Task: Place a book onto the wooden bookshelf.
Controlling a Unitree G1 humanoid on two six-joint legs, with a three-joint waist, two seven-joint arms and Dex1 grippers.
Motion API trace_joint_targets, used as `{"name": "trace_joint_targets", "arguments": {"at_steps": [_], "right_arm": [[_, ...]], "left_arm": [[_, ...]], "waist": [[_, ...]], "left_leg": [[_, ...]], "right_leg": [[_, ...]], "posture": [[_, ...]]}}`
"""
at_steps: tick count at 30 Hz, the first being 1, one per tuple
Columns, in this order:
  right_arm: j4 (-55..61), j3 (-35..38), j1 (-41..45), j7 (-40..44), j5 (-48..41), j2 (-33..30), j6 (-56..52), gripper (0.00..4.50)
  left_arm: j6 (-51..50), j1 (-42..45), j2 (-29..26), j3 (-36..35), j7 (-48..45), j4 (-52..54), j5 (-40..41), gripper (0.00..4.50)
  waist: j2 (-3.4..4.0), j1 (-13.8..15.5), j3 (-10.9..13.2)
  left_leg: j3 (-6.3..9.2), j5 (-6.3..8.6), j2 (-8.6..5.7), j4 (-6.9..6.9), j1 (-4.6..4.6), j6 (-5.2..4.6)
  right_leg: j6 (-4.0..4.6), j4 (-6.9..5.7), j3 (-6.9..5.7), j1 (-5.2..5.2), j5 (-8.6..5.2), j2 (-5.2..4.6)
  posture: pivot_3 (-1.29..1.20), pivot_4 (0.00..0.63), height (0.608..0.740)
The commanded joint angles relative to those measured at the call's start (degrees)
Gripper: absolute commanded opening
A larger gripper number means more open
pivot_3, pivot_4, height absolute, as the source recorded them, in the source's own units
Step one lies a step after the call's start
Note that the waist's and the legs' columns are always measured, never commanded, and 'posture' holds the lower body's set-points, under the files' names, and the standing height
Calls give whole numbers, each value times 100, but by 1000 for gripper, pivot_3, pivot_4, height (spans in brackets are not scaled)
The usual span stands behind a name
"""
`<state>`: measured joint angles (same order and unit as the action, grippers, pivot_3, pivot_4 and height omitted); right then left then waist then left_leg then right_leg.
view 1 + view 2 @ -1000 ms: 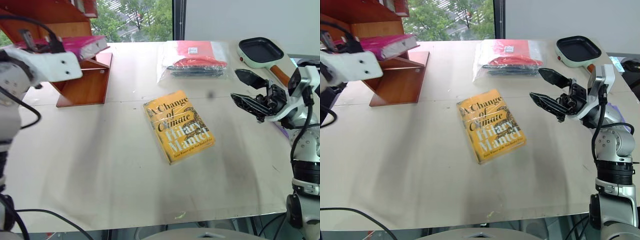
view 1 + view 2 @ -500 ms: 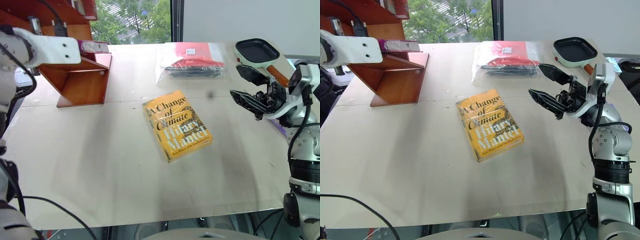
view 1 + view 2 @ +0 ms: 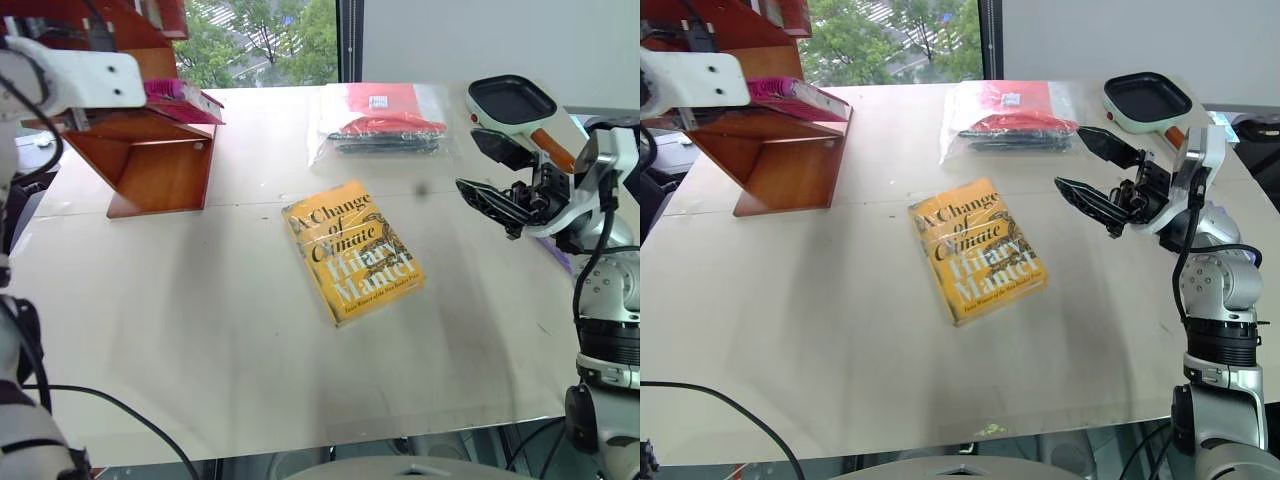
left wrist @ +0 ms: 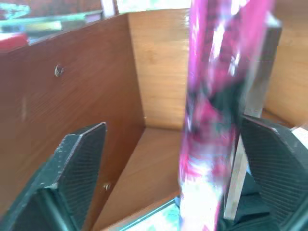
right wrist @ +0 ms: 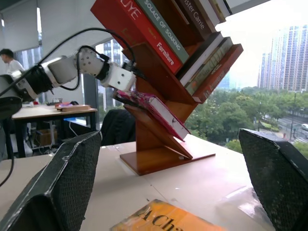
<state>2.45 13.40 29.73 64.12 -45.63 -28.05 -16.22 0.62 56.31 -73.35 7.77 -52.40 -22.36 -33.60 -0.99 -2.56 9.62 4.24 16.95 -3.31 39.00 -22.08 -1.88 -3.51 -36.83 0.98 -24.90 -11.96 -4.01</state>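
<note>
Book point(image 3: 790, 95), bright pink, on a slanted board of the wooden bookshelf point(image 3: 790, 160) at the far left of the table point(image 3: 840, 330), near end jutting a little past the board's edge. Seen from the right wrist: lies along the sloping board, with other books point(image 5: 192, 53) leaning in the compartments above. Left gripper point(image 4: 173, 127) at the shelf, claw spread wide, one black finger point(image 4: 72, 168) well off to one side of the pink book, the other finger point(image 4: 274, 163) just beside its page edge; touching there or not, cannot tell, but no pinch on it. Toward the middle of the table, a yellow book point(image 3: 975, 250) flat, cover up, turned at an angle, apart from everything else. Behind it, near the far edge, a clear plastic bag point(image 3: 1010, 118) with red and dark things inside. Further right, a pale pan point(image 3: 1150, 100) with a dark inside at the far right corner. Right gripper point(image 3: 1070, 157) in the air in front of the pan, pointing toward the left, claw spread, nothing between its fingers
</note>
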Motion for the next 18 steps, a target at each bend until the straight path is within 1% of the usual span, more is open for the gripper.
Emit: {"name": "trace_joint_targets", "arguments": {"at_steps": [1,3,6,7,9,10,11,12,13,14,15,16,17,18], "right_arm": [[139,122,92,-41,-19,-90,46,4500],[109,92,69,-21,4,-90,48,4500],[13,60,85,45,44,-102,67,4500],[-33,57,94,72,53,-108,77,4500],[-180,46,93,162,133,-146,133,4500],[-253,33,66,218,208,-175,191,4500],[-331,30,26,279,284,-202,257,4500],[-384,31,2,323,336,-215,302,4500],[-496,84,-63,328,369,-219,344,4500],[-619,125,-184,347,440,-255,384,4500],[-706,150,-266,363,490,-281,414,4500],[-797,143,-375,389,582,-326,465,4500],[-936,117,-570,422,791,-387,651,4500],[-1073,86,-854,364,1071,-473,839,4500]], "left_arm": [[-751,-757,-467,-1207,-359,1161,538,4441],[-1258,-1480,-518,-1911,-599,1801,687,4441],[-1890,-2251,-428,-2725,-784,2536,814,4441],[-2130,-2421,-314,-2951,-819,2782,925,4441],[-2681,-2468,162,-3255,-798,3361,1452,4441],[-2820,-2486,444,-3349,-797,3625,1778,4441],[-3230,-2538,849,-3445,-898,3986,2233,4441],[-3524,-2600,1102,-3510,-963,4232,2541,4441],[-4447,-2571,1906,-3713,-875,4747,3173,4441],[-4932,-2791,2573,-3834,-802,5215,3714,4441],[-5251,-2944,3005,-3918,-725,5545,4051,4441],[-5462,-3207,3367,-3961,-672,5847,4318,4441],[-5066,-3762,3610,-3778,-568,6086,4270,4441],[-4910,-4236,4120,-3700,-349,6274,4370,4441]], "waist": [[-1,9,0],[0,20,0],[-1,47,0],[-2,61,0],[-2,91,1],[-5,111,-2],[-4,141,-2],[-3,163,-3],[-1,187,-9],[7,194,-17],[10,198,-28],[-5,188,-34],[-20,181,-35],[-29,157,-43]], "left_leg": [[7,0,-3,1,-1,0],[10,0,-3,-4,1,0],[10,1,-3,-4,6,0],[10,1,-3,-2,9,0],[15,1,-3,2,21,-2],[16,1,-3,3,26,-2],[21,1,-3,10,27,-2],[22,1,-3,16,32,-1],[21,1,-3,19,34,-1],[25,0,-2,23,34,0],[24,0,-3,28,34,0],[22,0,-3,39,33,0],[24,0,-2,39,26,0],[23,0,-2,40,25,1]], "right_leg": [[0,-1,-5,-1,0,0],[0,1,-5,-3,0,0],[1,8,-6,0,-1,-1],[1,9,-6,3,-1,0],[1,5,-11,17,0,0],[1,3,-12,23,0,0],[1,0,-16,27,0,1],[1,-2,-18,35,1,0],[2,-6,-16,38,1,-1],[1,-4,-19,42,6,0],[-1,-3,-18,43,7,-2],[-1,-2,-16,48,7,-4],[-1,0,-16,45,7,-3],[0,-4,-10,38,7,-2]], "posture": [[0,150,740],[0,150,740],[0,150,740],[0,150,740],[0,150,740],[0,150,740],[0,150,740],[0,150,740],[0,150,740],[0,150,740],[0,150,740],[0,150,740],[0,150,740],[0,150,740]]}}
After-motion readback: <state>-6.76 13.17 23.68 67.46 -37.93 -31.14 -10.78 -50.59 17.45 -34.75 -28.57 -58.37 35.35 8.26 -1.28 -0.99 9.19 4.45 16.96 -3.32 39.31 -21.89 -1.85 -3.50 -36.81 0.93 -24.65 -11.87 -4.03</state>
